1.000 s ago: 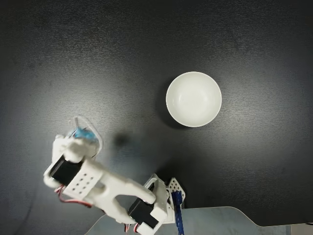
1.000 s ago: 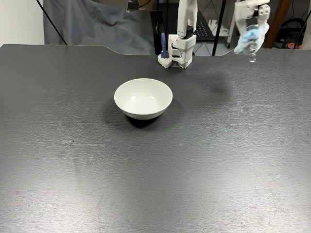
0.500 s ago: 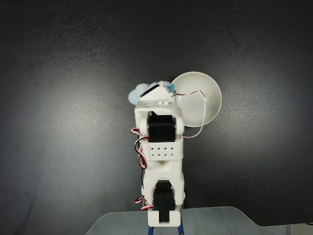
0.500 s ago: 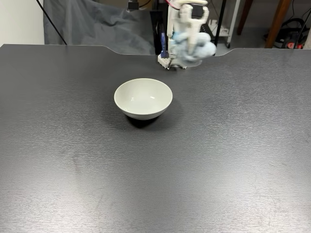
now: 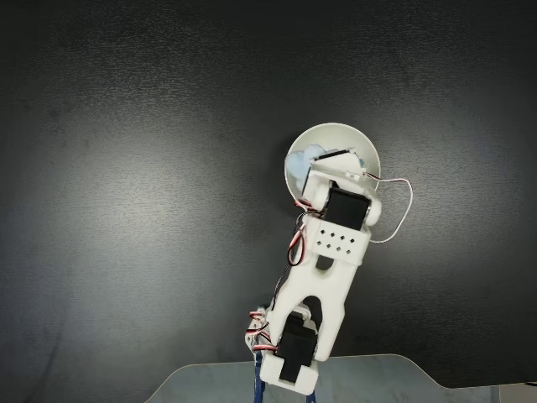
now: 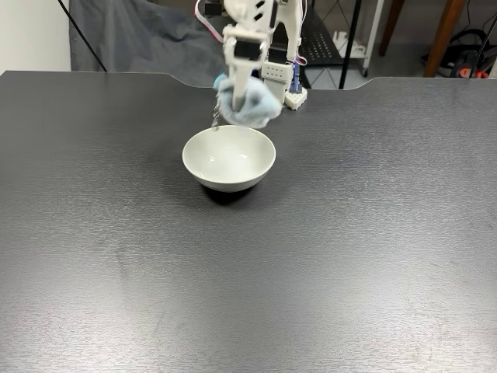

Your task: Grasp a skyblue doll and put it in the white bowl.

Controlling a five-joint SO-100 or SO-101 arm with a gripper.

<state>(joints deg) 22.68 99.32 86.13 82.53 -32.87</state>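
The bowl point(image 6: 229, 158) sits empty on the dark table point(image 6: 349, 249). Just above its far rim hangs the doll point(image 6: 247, 105), pinched in the claw point(image 6: 237, 99); from above, the doll point(image 5: 305, 156) shows inside the bowl's point(image 5: 362, 149) outline. The carry looks done: next comes letting go, perhaps after lowering slightly. Behind stand the arm's base point(image 6: 289, 81) and a grey cloth point(image 6: 147, 39), neither in the way.

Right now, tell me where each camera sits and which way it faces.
A fixed view: overhead, looking straight down; the arm reaches up from the bottom edge over the white bowl.
Another fixed view: across the table from the robot's base, facing it; the claw holds the skyblue doll above the bowl.
Both fixed views share bowl, doll, arm and dark table.
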